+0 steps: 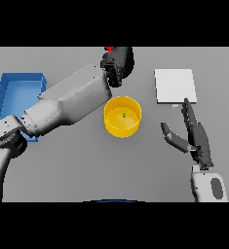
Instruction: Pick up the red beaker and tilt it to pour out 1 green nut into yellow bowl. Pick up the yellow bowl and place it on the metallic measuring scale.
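Note:
The yellow bowl [122, 116] stands at the table's middle with one small green nut [124, 115] inside it. My left hand [118, 64] is at the far edge behind the bowl, its fingers curled round the red beaker [109, 49], of which only a small red tip shows above the hand. My left forearm reaches across the table from the lower left and passes close by the bowl's left rim. My right hand [196, 135] hovers open to the right of the bowl, fingers straight, thumb spread toward the bowl. The metallic measuring scale [175, 85] lies flat at the back right.
A blue tray [9, 92] lies along the left side, partly hidden by my left arm. A grey table [86, 165] stretches in front of the bowl.

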Robot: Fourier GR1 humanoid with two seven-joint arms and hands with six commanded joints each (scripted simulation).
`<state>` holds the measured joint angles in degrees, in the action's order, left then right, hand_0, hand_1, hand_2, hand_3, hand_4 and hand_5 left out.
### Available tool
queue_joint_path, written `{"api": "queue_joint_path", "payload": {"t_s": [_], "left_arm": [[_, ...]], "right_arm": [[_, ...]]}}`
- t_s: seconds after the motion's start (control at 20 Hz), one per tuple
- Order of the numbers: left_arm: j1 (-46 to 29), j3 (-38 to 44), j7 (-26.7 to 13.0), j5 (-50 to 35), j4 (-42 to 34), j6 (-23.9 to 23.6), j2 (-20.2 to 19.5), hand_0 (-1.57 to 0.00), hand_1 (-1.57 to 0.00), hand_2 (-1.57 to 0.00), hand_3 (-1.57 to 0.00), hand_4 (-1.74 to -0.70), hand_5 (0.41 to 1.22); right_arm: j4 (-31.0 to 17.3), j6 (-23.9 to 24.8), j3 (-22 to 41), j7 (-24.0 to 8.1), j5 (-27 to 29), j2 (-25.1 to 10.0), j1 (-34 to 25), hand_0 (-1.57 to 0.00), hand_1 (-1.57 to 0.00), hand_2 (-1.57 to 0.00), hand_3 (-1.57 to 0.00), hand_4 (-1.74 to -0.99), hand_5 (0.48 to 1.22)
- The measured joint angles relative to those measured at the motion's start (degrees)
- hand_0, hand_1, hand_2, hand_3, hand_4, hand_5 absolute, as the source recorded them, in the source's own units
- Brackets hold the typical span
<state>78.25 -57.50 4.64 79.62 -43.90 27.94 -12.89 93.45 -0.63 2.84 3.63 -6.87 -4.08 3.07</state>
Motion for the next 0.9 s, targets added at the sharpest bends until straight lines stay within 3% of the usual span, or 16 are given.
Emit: {"api": "queue_joint_path", "payload": {"t_s": [0.05,0.15,0.25,0.4,0.5,0.6,0.75,0.9], "left_arm": [[1.3,1.5,-0.3,-0.3,0.5,-0.9,-0.1,-1.57,-1.27,-1.25,-1.57,-1.64,1.189],[5.0,4.5,-1.2,-0.5,1.9,-3.3,-1.8,-1.57,-1.38,-1.37,-1.21,-1.68,1.201],[8.1,7.1,0.3,-1.3,4.1,-6.2,-3.7,-1.57,-1.45,-1.44,-1.34,-1.6,1.208],[14.6,15.0,-3.6,-4.0,9.5,-5.0,-6.1,-1.57,-1.51,-1.5,-1.45,-1.54,1.214],[16.2,20.9,-4.3,-7.5,14.1,-5.4,-8.0,-1.57,-1.53,-1.53,-1.45,-1.61,1.217],[16.3,30.8,-9.5,-14.4,19.1,-6.0,-11.7,-1.57,-1.55,-1.54,-1.45,-1.66,1.218],[12.7,40.6,-13.0,-22.4,23.3,-9.8,-15.4,-1.57,-1.56,-1.56,-1.39,-1.7,1.22],[8.7,46.6,-15.1,-27.5,23.7,-14.7,-18.5,-1.57,-1.56,-1.56,-1.44,-1.72,1.22]], "right_arm": [[0.4,0.3,0.2,0.2,-0.4,0.1,-0.4,0.0,0.0,0.0,0.0,-1.222,0.609],[0.3,-0.5,0.0,-0.2,0.7,0.1,-0.7,0.0,0.0,0.0,0.0,-1.231,0.62],[0.5,-1.0,0.4,0.2,0.9,0.3,-0.2,0.0,0.0,0.0,0.0,-1.246,0.631],[0.2,-1.0,0.0,-0.3,1.2,-0.1,-1.1,0.0,0.0,0.0,0.0,-1.274,0.642],[0.3,-1.2,0.3,-0.6,1.0,-0.2,-1.2,0.0,0.0,0.0,0.0,-1.292,0.645],[0.1,-1.4,0.4,0.1,0.8,-0.7,-1.2,0.0,0.0,0.0,0.0,-1.306,0.651],[0.2,-1.6,1.1,0.6,0.0,-1.1,-1.6,0.0,0.0,0.0,0.0,-1.307,0.651],[-0.3,-1.2,1.6,2.0,-1.1,-1.0,-1.8,0.0,0.0,0.0,0.0,-1.298,0.651]]}}
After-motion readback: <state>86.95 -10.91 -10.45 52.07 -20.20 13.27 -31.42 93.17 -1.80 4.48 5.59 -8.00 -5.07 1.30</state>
